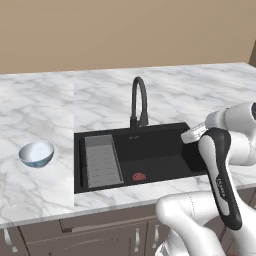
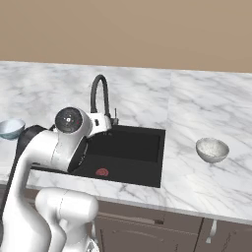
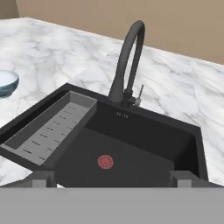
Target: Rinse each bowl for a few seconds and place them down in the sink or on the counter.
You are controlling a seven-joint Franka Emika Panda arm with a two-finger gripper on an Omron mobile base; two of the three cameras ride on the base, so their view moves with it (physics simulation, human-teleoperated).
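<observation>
Tool (image 3: 112,178) released, empty, above sink (image 3: 131,131). Blue bowl (image 1: 36,153) and speckled bowl (image 2: 212,149) sit on worktop (image 1: 45,105) either side, neither rinsed yet prob.

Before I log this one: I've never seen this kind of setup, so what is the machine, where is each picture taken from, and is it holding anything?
It is a white robot arm on a mobile base, facing a marble counter with a black sink and faucet. Two pictures come from cameras behind the arm, left and right; the third looks along its hand, over the sink. The hand is open and holds nothing. A blue bowl sits left of the sink, a speckled bowl right of it, both on the counter.
</observation>
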